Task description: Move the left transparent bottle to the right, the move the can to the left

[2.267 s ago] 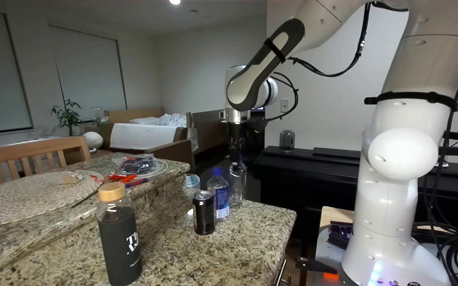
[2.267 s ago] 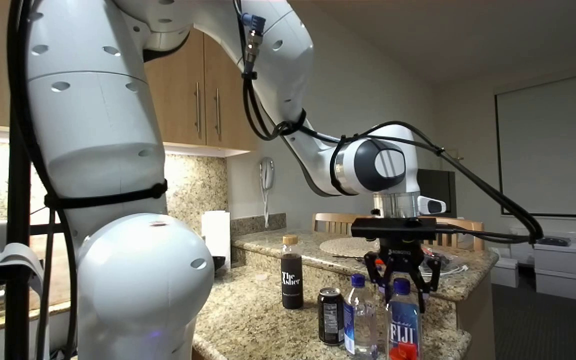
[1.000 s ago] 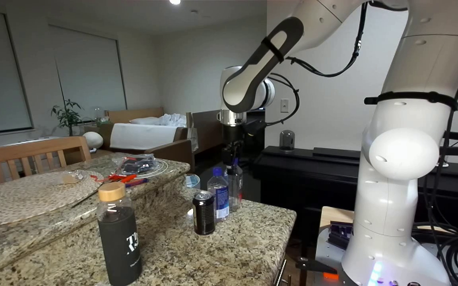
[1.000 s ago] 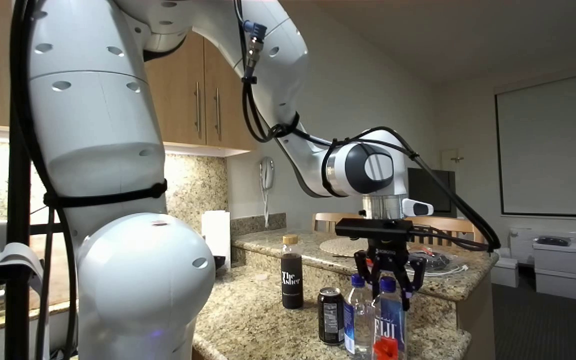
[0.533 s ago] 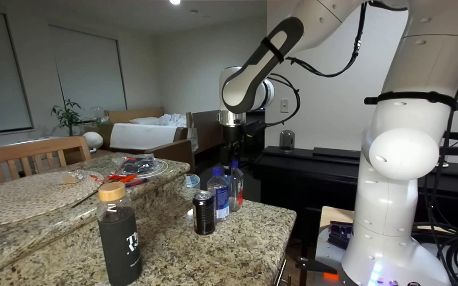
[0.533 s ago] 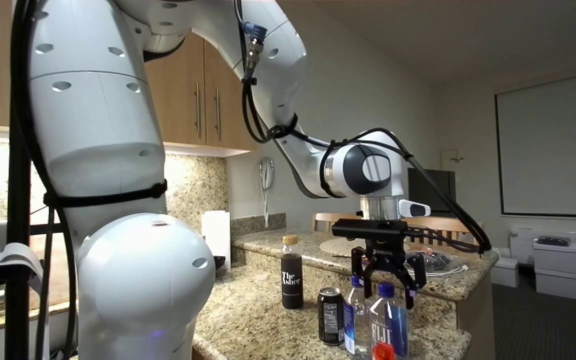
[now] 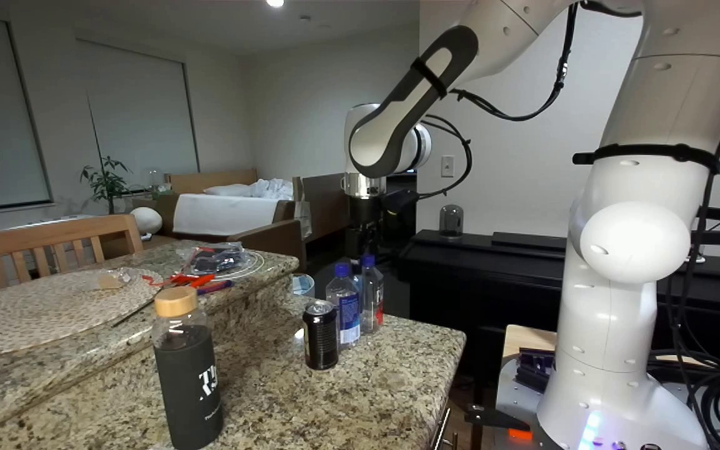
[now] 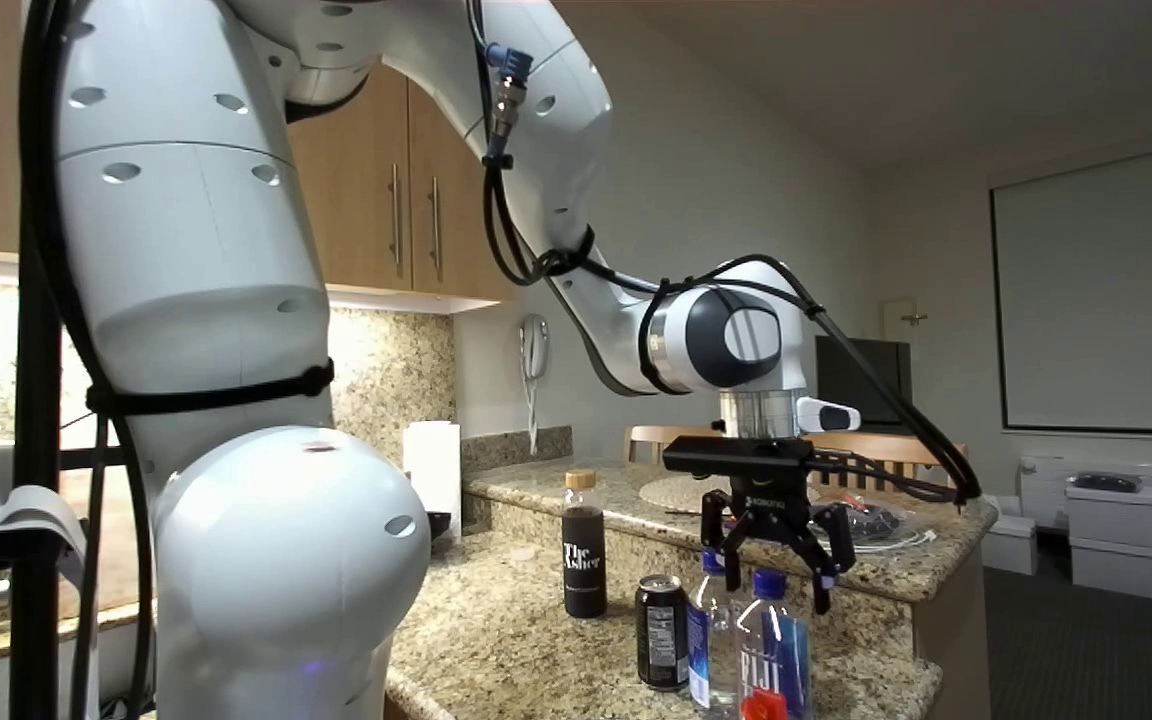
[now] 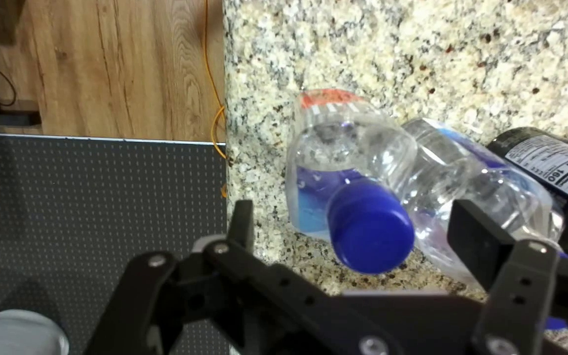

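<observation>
In an exterior view, your clear bottle stands upright on the speckled counter, blue-capped, with a red patch low on its side. Toward 8 o'clock come the look-alike bottle, just beside it, then the dark, silver-topped can and, well apart, the black bottle.

In an exterior view, your gripper hangs over the clear bottle, jaws spread wide, fingertips at 9 and 3 o'clock of the cap; white FIJI lettering marks its see-through wall.

In the wrist view, you see space between pads and cap on both sides; the bottle's blue panel shows toward 10 o'clock, its orange-red patch toward 11. The pad at 3 o'clock overlaps the look-alike bottle; contact you cannot tell.
</observation>
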